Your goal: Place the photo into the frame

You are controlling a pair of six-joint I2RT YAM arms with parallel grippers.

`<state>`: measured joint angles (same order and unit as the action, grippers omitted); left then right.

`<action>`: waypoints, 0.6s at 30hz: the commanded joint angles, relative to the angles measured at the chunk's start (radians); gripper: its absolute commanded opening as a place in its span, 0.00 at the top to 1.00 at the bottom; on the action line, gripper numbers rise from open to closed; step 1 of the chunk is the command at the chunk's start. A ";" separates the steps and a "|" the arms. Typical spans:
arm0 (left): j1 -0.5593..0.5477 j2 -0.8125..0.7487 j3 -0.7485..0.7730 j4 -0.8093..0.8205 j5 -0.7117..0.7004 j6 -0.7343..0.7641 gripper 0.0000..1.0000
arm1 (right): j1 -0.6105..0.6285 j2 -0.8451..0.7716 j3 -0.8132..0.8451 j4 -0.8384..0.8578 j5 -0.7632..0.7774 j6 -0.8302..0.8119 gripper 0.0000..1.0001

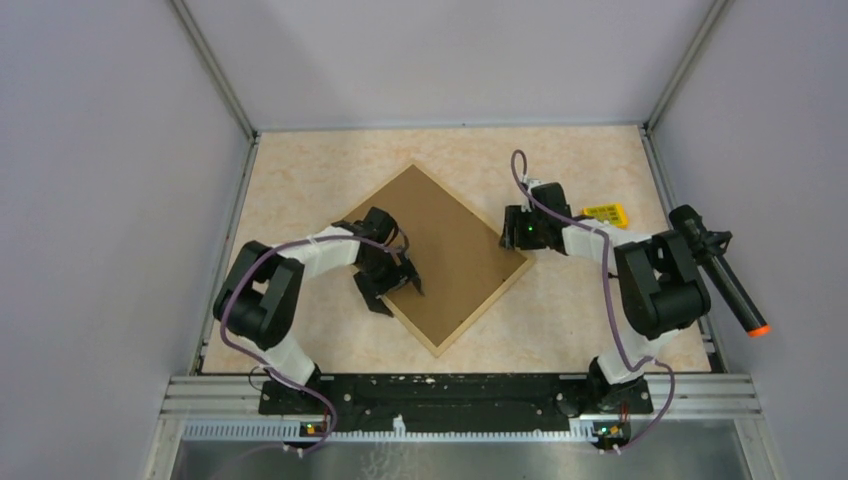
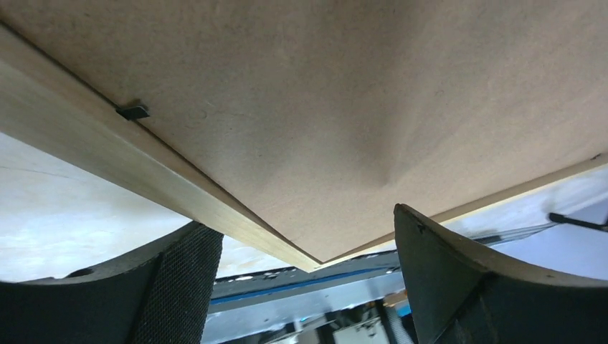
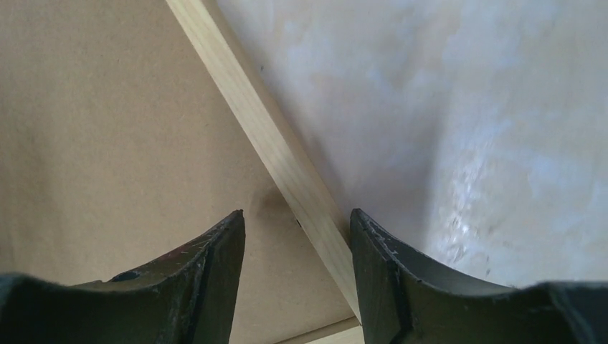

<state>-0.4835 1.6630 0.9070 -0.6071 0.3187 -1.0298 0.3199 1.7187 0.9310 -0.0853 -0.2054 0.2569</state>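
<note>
The frame point(image 1: 440, 250) lies back-up on the table, turned like a diamond, its brown board ringed by a light wood rim. The photo is hidden. My left gripper point(image 1: 395, 285) hovers over the frame's lower-left edge, open. In the left wrist view the board point(image 2: 323, 107) and the near corner of the rim point(image 2: 107, 158) fill the picture, with the gripper point(image 2: 305, 222) spread wide and empty. My right gripper point(image 1: 508, 232) is at the frame's right corner. In the right wrist view it point(image 3: 297, 213) stands open astride the rim point(image 3: 251, 122), one finger over the board point(image 3: 107, 129).
A small black clip point(image 2: 133, 111) sits on the frame's back at the rim. A yellow tag point(image 1: 606, 213) lies behind the right arm. A black rod with an orange tip point(image 1: 735, 295) sticks out by the right wall. A metal rail point(image 1: 450, 400) runs along the near edge.
</note>
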 commanded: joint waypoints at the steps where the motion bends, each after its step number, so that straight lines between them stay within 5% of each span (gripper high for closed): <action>1: 0.006 0.168 0.064 0.360 -0.175 0.215 0.09 | 0.203 -0.095 -0.153 -0.031 -0.305 0.209 0.46; 8: 0.026 0.265 0.190 0.358 -0.153 0.317 0.07 | 0.258 -0.210 -0.315 0.188 -0.426 0.393 0.46; 18: 0.083 0.353 0.388 0.357 -0.050 0.421 0.06 | 0.278 -0.334 -0.388 0.116 -0.394 0.404 0.46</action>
<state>-0.3878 1.9038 1.1854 -0.9657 0.2497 -0.6514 0.4625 1.4307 0.5877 0.0532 -0.1360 0.4808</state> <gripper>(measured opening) 0.944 0.541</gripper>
